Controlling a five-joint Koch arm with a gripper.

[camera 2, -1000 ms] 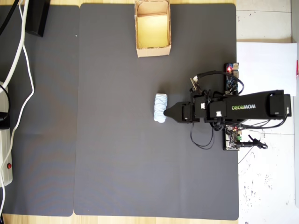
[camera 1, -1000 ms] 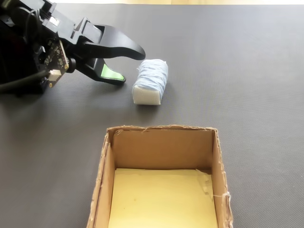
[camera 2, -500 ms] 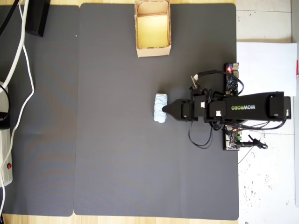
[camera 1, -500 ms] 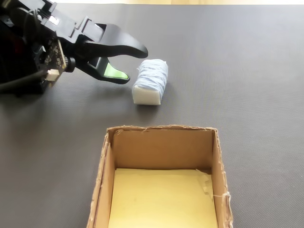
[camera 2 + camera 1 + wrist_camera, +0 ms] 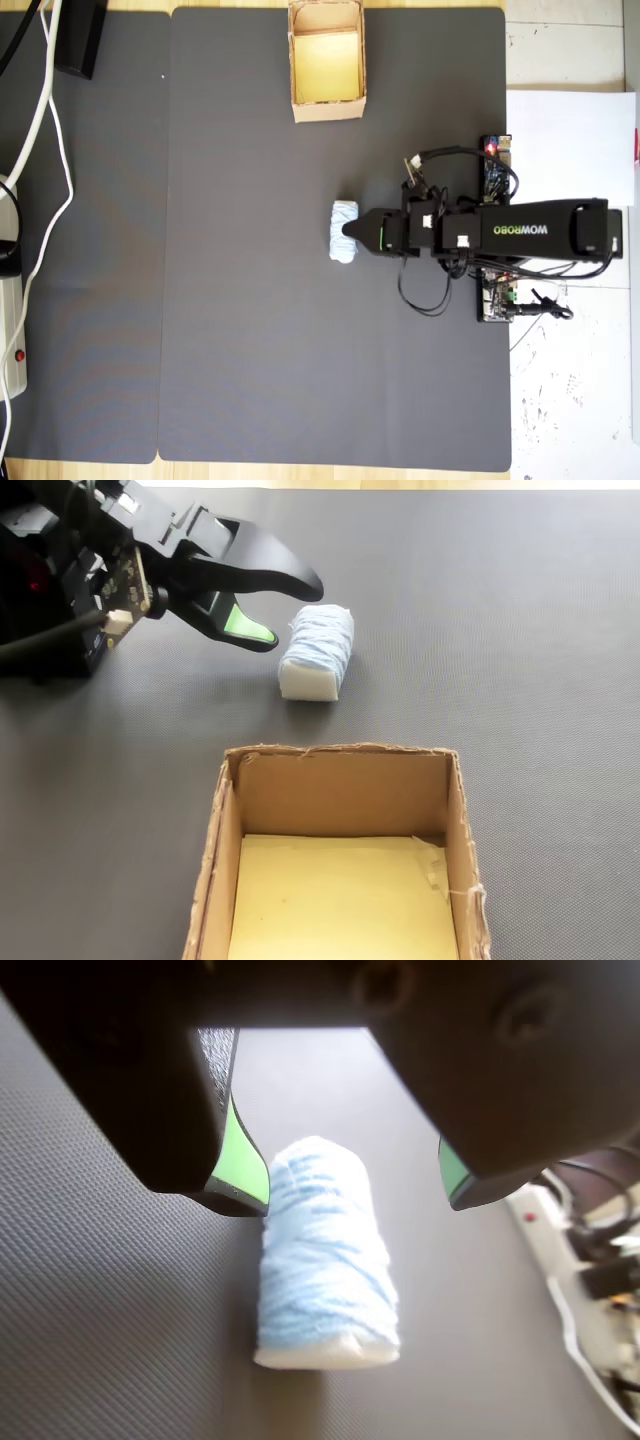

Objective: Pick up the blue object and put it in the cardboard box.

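The blue object, a pale blue-white wound bundle, lies on its side on the dark grey mat. In the wrist view my gripper is open, its two green-padded fingers spread to either side of the bundle's far end. The fixed view shows the gripper just left of the blue object, raised slightly off the mat. From overhead the gripper tip overlaps the blue object. The cardboard box stands in the foreground with a yellowish inside; overhead it sits at the mat's top edge.
A white power strip with cables lies off the mat's left side, also visible in the wrist view. A black block stands top left. The arm's base and circuit boards and white paper lie at right.
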